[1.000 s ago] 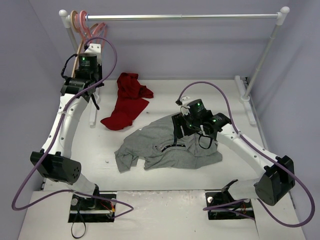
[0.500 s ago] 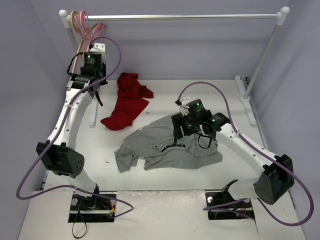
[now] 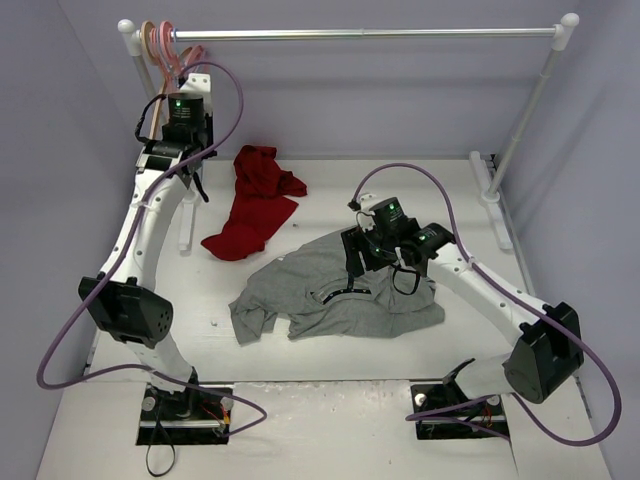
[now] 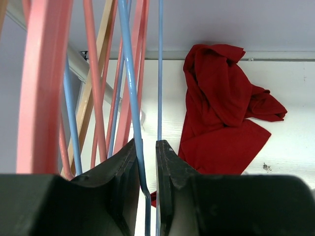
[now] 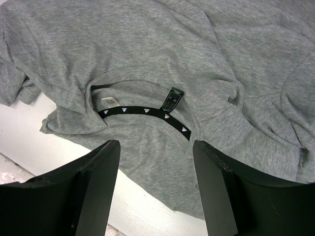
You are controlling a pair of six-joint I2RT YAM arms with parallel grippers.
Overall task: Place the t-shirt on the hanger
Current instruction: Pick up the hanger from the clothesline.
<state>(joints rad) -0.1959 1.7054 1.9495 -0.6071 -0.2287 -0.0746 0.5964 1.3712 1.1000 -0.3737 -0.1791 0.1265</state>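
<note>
The grey t-shirt (image 3: pixel 340 290) lies crumpled on the table in front of the right arm, its collar with a black neck tape (image 5: pixel 145 112) facing up. My right gripper (image 5: pixel 155 145) hovers open just above the collar, nothing between its fingers; in the top view it (image 3: pixel 358 262) sits over the shirt's middle. My left gripper (image 4: pixel 146 143) is raised at the rack's left end (image 3: pixel 190 140). Its jaws are nearly together with the thin pale-blue hanger (image 4: pixel 129 88) between them, and the wire runs up past the fingertips among the other hangers.
Pink hangers (image 4: pixel 44 73) and a tan hanger (image 4: pixel 101 64) hang crowded around the blue one at the rod's left end (image 3: pixel 160 45). A red garment (image 3: pixel 255 205) lies on the table behind the shirt. The rail (image 3: pixel 370 33) spans the back, its right post (image 3: pixel 520 130) slanting down.
The left arm has moved back toward the rack's left end, still holding the blue hanger. The right gripper has stayed over the collar, barely shifting.
</note>
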